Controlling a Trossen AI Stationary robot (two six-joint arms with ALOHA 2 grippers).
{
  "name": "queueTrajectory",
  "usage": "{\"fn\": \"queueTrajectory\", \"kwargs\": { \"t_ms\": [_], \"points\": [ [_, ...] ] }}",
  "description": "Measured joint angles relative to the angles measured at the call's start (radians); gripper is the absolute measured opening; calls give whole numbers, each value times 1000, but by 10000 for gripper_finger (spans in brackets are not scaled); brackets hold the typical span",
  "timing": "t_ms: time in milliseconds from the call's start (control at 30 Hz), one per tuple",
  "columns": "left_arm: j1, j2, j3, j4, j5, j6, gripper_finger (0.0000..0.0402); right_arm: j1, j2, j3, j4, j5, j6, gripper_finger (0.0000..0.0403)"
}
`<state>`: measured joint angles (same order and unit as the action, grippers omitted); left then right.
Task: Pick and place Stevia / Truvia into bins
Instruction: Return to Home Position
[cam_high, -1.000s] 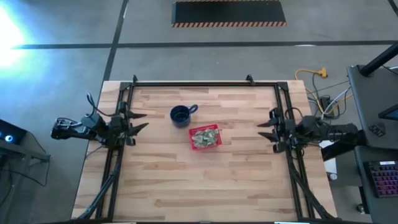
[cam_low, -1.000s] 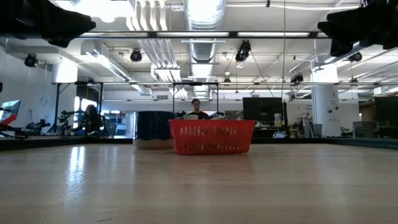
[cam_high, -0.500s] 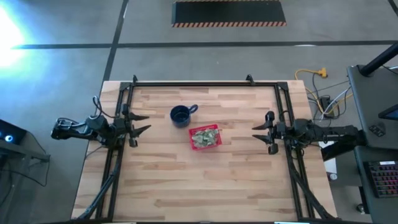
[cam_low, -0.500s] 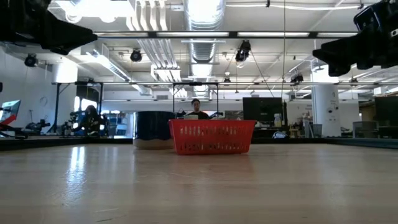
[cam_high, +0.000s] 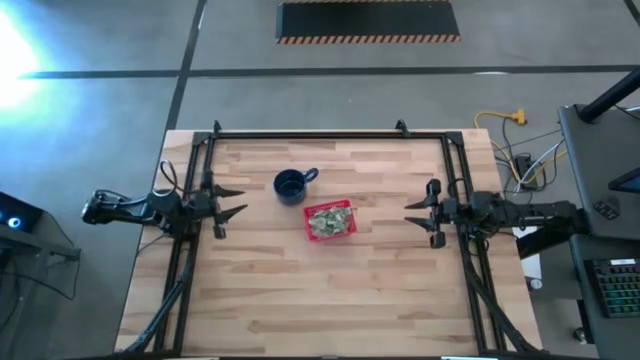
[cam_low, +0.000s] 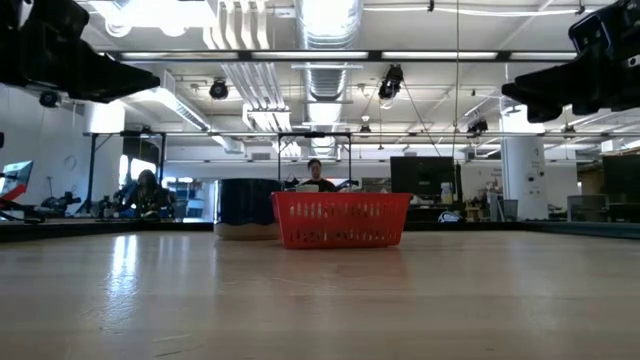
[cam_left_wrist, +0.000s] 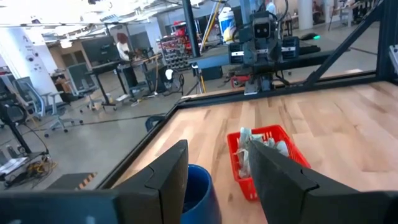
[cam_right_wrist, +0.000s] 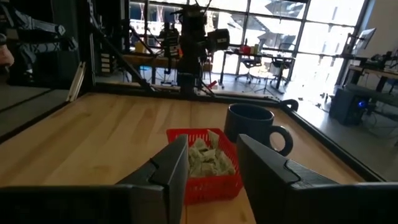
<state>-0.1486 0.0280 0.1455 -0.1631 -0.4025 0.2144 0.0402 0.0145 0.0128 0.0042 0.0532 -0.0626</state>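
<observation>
Left of the mug (cam_high: 290, 186), the left end effector (cam_high: 232, 200) has edged inward.

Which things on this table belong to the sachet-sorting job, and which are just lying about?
Job: Stevia sachets, inside the red basket; left gripper and right gripper, open, at opposite edges of the table.
Lying about: dark blue mug, beside the basket.

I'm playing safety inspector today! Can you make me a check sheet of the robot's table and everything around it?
Surface: wooden table, dark frame round it.
Job's things: red basket near the middle, sachets piled inside; none seen loose.
Clutter: dark blue mug close beside the basket.
Grippers: left gripper and right gripper open, empty, at opposite table edges.
Cables: yellow cable on the floor past the far right corner.
Surroundings: striped mat on the floor; person far behind.
</observation>
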Motion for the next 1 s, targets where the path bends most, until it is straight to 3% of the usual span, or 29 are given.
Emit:
{"fn": "queueTrajectory", "kwargs": {
  "t_ms": [167,433,567,1000],
  "points": [
    [0,2,-15,9,-21,-50,154,0,14,0,0,3,-1,125],
    [0,0,-133,239,-54,-22,154,0,13,8,6,117,-21,132],
    [3,1,-137,286,-63,-17,154,1,14,8,5,130,31,129],
    [3,3,-138,262,225,-44,154,1,14,8,3,130,34,132]
  ]
}}
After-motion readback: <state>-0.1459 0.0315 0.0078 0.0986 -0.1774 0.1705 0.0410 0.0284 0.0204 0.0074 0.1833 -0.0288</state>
